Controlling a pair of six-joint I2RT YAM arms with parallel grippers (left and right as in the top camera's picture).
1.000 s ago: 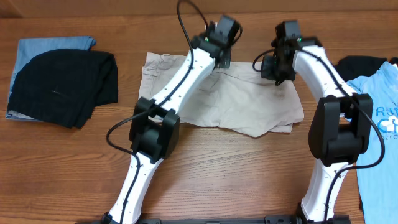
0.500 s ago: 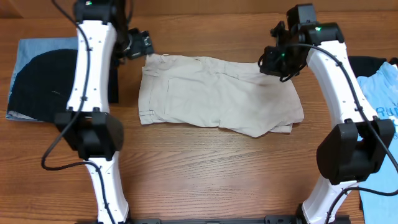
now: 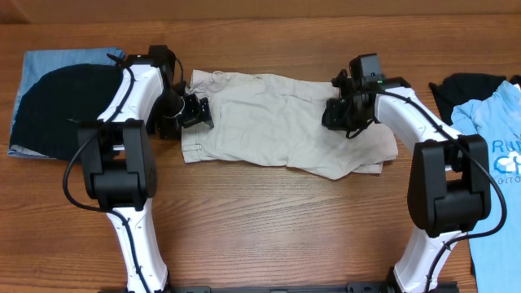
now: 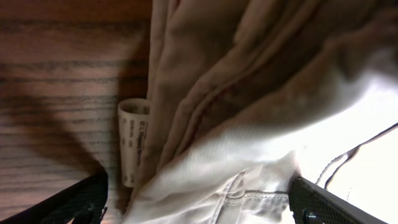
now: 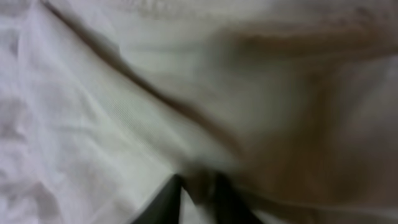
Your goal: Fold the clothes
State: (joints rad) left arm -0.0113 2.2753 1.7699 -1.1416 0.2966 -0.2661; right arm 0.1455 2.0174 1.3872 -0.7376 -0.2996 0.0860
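**Left gripper wide over the shorts' edge, right gripper narrow on the cloth**

The left gripper (image 3: 193, 114) stands wide open at the left edge of the shorts (image 3: 269, 122). In the left wrist view its two dark fingers (image 4: 81, 200) are in the bottom corners of the frame, far from each other, and the beige cloth fills all the space between them. It holds nothing.

The right gripper (image 3: 340, 114) is down on the right part of the shorts. In the right wrist view, which is blurred, its dark fingertips (image 5: 166, 202) are at the bottom middle, close together, with only a narrow gap. Some cloth shows in this gap, but I cannot tell if it is pinched or only touched.

The shorts lie flat in the upper middle of the wooden table (image 3: 285, 220). They are pale beige woven cotton with soft wrinkles. The lower right edge is uneven, and a folded layer comes out there. Near the left gripper the cloth is bunched into thick folds with stitched seams, and a small white printed label (image 4: 130, 140) sticks out onto the wood.

In the upper left of the overhead frame, a black knit garment (image 3: 73, 106) lies on a pale blue folded cloth (image 3: 49, 61). At the right edge there is a light blue T-shirt (image 3: 492, 138) with darker blue letters, and a black garment (image 3: 468, 81) above it.
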